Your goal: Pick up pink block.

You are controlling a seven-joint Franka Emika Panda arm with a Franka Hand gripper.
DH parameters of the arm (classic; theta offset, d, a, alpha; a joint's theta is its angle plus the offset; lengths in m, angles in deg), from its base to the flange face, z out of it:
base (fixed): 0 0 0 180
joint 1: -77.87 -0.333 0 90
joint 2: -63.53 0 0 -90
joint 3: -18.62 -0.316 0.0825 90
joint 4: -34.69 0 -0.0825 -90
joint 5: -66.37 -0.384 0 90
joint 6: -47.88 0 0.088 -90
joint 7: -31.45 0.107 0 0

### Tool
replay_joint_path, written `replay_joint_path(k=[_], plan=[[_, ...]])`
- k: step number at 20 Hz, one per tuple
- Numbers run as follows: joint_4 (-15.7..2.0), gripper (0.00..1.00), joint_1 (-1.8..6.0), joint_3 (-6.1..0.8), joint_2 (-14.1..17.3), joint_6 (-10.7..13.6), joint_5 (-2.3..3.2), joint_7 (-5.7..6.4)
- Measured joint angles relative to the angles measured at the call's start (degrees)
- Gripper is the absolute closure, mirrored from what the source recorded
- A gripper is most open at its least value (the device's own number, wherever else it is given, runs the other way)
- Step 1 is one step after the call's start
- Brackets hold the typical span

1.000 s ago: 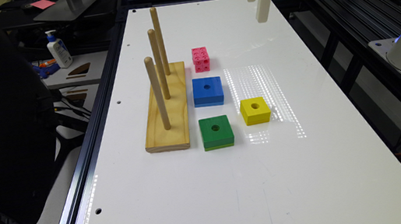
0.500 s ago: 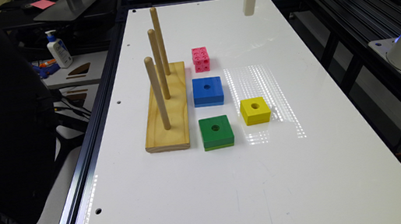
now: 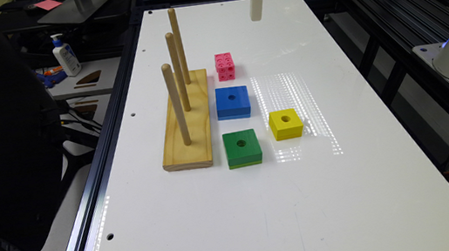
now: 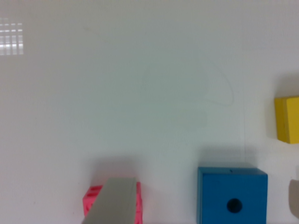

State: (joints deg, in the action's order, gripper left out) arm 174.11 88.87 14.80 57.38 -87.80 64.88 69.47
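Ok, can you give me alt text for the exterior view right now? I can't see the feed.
The robot's white gripper hangs high above the far end of the white table, away from the small pink linked-cube block. Nearer the camera lie a flat blue square block, a green one and a yellow one, beside a three-peg wooden stand.

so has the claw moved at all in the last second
Yes. In the exterior view the claw has shifted toward the view's left, closer in line with the pink block, which sits where it was.

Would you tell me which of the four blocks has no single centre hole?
The pink block, nearest the peg board's far end; its faces carry many small holes.
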Motion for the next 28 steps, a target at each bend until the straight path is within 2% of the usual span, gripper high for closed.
replay_joint_path(k=[9, 11, 14, 19, 24, 28], plan=[[-1.09, 0.0, 0.2, 0.0, 0.4, 0.0, 0.03, -0.09], [-1.61, 0.0, 0.49, 0.01, 0.9, 0.0, 0.24, -0.17], [-2.55, 0.0, 1.54, 0.07, 1.8, 0.0, 0.6, -1.0], [-3.9, 0.0, 3.61, 0.12, 3.3, 0.0, 0.66, -3.2], [-4.47, 0.0, 5.4, 0.18, 3.8, 0.0, 0.75, -4.97], [-4.75, 0.0, 7.34, 0.24, 4.0, 0.0, 0.75, -6.99]])
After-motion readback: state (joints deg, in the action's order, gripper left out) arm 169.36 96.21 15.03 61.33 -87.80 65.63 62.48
